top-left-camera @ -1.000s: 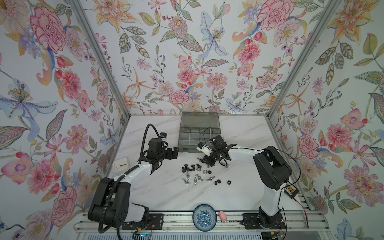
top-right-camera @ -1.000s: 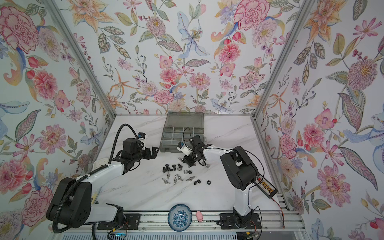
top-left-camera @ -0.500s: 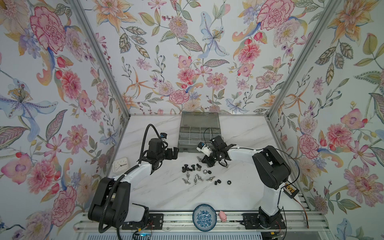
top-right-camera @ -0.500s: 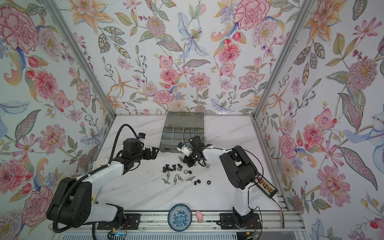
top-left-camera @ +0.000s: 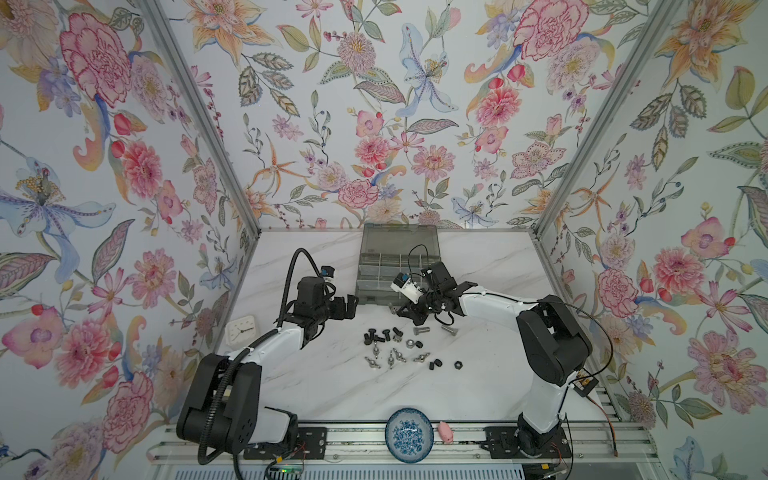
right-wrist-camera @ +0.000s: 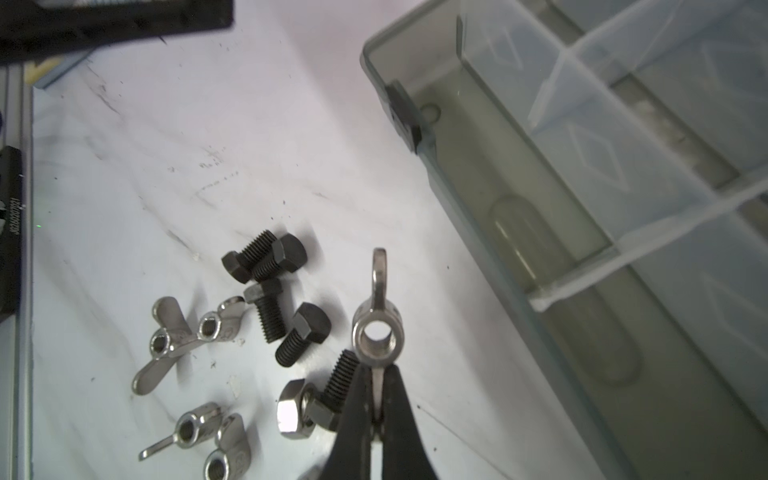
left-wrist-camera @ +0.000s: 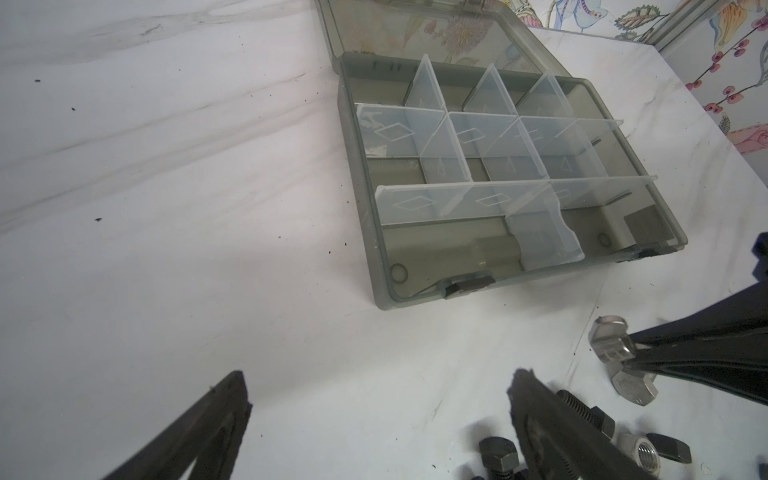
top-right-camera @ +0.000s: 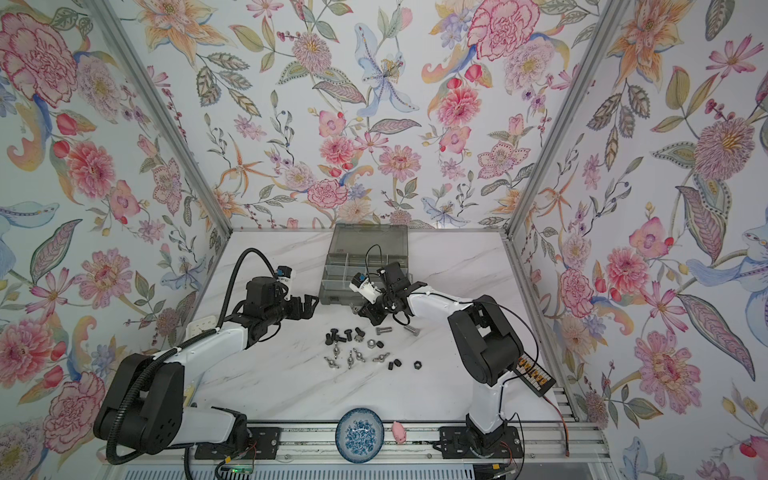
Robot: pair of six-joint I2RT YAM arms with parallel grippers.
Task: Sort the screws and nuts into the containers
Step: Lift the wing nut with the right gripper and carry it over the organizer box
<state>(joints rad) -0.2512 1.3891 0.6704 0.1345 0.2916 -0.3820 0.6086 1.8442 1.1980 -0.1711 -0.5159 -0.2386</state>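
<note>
One silver wing nut (right-wrist-camera: 377, 328) was gripped by one ear between the clenched jaws of the right gripper (right-wrist-camera: 377, 374), just beside the front wall of the grey organizer box (right-wrist-camera: 453, 199) and outside its compartments. It was clear of the surface. The other screws and nuts (top-left-camera: 399, 347) were scattered on the marble table (top-left-camera: 332, 395), near the box's front. The left gripper (left-wrist-camera: 378, 378) was held with its jaws spread wide and nothing between them, over bare table before the box. The lid (top-left-camera: 399, 241) was laid open behind.
</note>
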